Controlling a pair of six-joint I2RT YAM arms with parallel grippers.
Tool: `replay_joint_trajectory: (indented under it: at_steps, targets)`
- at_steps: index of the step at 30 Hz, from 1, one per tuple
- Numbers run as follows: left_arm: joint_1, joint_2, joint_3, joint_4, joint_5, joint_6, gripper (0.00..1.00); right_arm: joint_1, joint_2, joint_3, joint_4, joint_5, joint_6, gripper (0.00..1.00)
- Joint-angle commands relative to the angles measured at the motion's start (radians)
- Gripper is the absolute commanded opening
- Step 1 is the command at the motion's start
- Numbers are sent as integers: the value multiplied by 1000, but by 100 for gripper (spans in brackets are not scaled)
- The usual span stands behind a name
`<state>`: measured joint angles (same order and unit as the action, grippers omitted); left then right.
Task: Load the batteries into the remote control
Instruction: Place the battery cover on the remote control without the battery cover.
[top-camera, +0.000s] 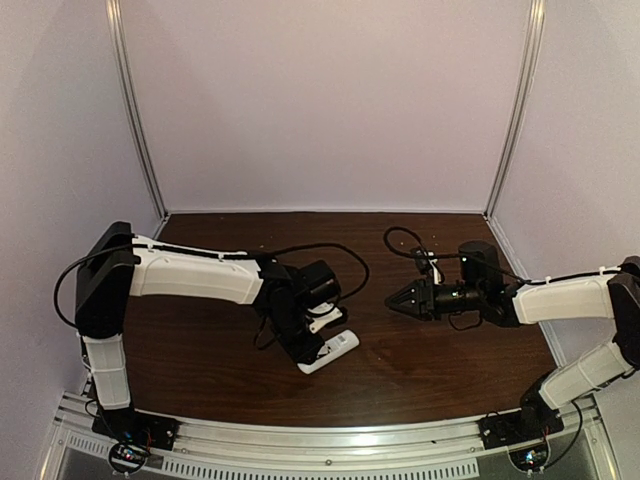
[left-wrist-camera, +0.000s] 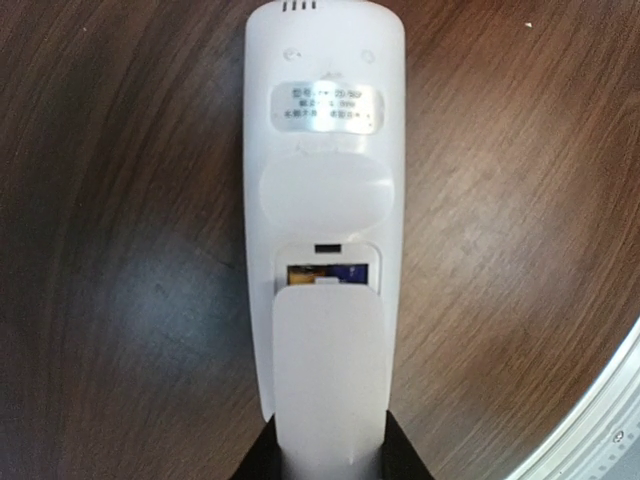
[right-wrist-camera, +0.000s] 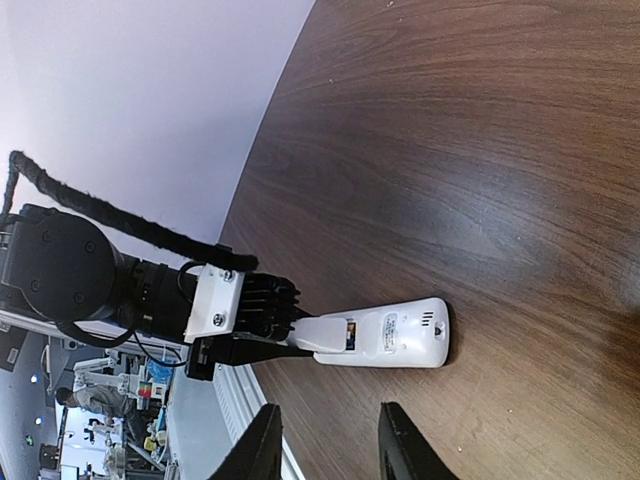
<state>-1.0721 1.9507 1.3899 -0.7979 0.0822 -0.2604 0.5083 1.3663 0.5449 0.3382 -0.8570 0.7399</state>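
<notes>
The white remote control (left-wrist-camera: 325, 130) lies back up on the dark wooden table, and it also shows in the top view (top-camera: 338, 347) and the right wrist view (right-wrist-camera: 405, 335). My left gripper (left-wrist-camera: 330, 452) is shut on the white battery cover (left-wrist-camera: 330, 370), which lies over most of the recess. Above the cover's edge, a sliver of the orange battery (left-wrist-camera: 300, 272) and of the purple-blue battery (left-wrist-camera: 356, 272) shows in the recess. My right gripper (right-wrist-camera: 330, 432) is open and empty, above the table to the right of the remote (top-camera: 392, 300).
The table's metal front rail (left-wrist-camera: 600, 430) runs close in front of my left gripper. Black cables (top-camera: 405, 240) loop in the air along both arms. Pale walls enclose the back and sides.
</notes>
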Motion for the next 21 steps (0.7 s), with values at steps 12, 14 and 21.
replay_joint_trajectory:
  at_steps: [12, 14, 21]
  targets:
    - [5, 40, 57, -23, -39, 6, 13, -10, 21, -21, 40, -21, -10, 34]
    - [6, 43, 56, -24, -38, 10, 13, -10, 22, -21, 41, -23, -10, 34]
    - [5, 51, 58, -23, -32, 10, 14, -13, 23, -22, 41, -25, -10, 34]
